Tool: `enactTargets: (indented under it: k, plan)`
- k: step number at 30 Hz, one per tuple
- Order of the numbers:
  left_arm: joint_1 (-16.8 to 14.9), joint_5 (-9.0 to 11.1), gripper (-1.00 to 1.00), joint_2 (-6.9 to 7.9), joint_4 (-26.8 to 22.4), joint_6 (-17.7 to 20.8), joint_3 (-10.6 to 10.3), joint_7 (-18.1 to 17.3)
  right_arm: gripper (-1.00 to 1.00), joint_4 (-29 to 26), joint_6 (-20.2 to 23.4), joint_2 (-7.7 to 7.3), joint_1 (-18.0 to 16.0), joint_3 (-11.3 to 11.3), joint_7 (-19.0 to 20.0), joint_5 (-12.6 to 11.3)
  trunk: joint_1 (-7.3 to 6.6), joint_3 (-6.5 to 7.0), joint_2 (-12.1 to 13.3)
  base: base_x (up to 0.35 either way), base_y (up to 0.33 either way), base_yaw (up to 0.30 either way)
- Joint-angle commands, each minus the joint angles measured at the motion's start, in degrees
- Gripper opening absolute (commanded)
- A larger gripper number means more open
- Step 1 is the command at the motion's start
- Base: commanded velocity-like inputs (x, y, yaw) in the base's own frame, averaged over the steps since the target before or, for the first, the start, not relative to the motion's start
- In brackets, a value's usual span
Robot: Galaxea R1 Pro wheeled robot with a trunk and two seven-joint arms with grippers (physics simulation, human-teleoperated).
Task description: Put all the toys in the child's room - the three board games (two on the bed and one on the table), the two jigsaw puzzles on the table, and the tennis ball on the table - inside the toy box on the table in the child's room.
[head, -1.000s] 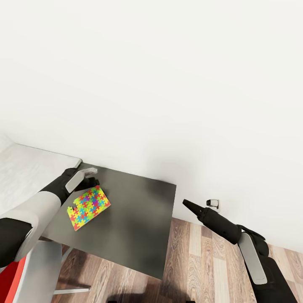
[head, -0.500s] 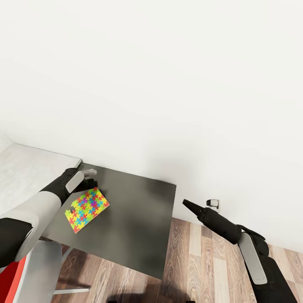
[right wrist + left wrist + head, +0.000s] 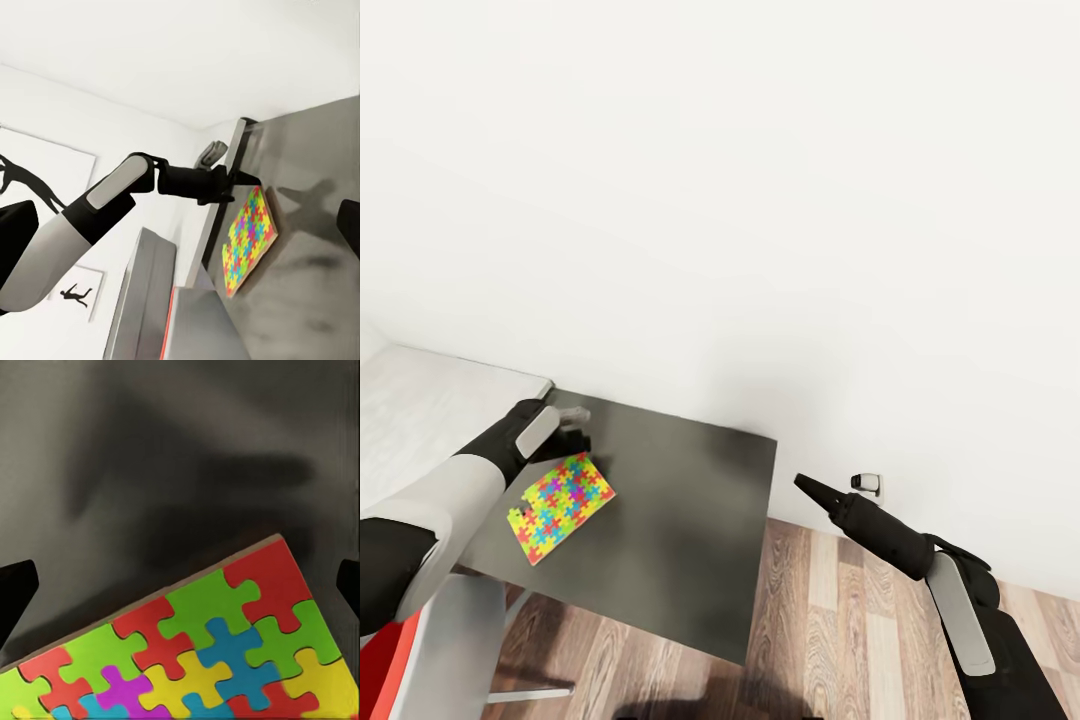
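Note:
A flat jigsaw puzzle point(image 3: 560, 506) of bright coloured pieces lies on the dark table point(image 3: 680, 520), near its left edge. My left gripper point(image 3: 572, 427) hovers open just beyond the puzzle's far corner, with nothing between its fingers. In the left wrist view the puzzle point(image 3: 210, 652) lies just below the spread fingers point(image 3: 15, 589), with the gripper's shadow on the table top point(image 3: 150, 450). My right gripper point(image 3: 801, 483) hangs open in the air off the table's right side, over the floor. The right wrist view looks across the table at the puzzle point(image 3: 247, 240) and the left arm point(image 3: 112, 195).
A white bed point(image 3: 420, 420) adjoins the table's left end. A white wall runs behind, with a socket point(image 3: 867, 484) low down to the right. Wooden floor point(image 3: 840, 620) lies right of and in front of the table. A grey and red seat point(image 3: 450, 640) stands at the lower left.
The puzzle has slid a little toward the table's near-left edge. The left gripper has shifted slightly with it. The right arm has not moved.

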Motion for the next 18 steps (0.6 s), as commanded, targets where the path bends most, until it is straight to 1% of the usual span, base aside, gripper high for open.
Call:
enactTargets:
  k: [1,18]
  plan:
    - [0.0,0.6,1.0,0.11,-0.1,0.2,-0.4,0.4,1.0,0.0,0.3,-0.01,0.0,0.0,0.0,-0.2,0.03,0.0,-0.1,0.0,0.0,-0.085]
    - [0.0,0.8,1.0,0.43,-0.8,-0.2,-0.4,-0.2,1.0,-0.1,0.3,-0.02,0.0,0.0,0.1,-0.2,0.03,1.45,-0.1,0.0,0.0,-0.095]
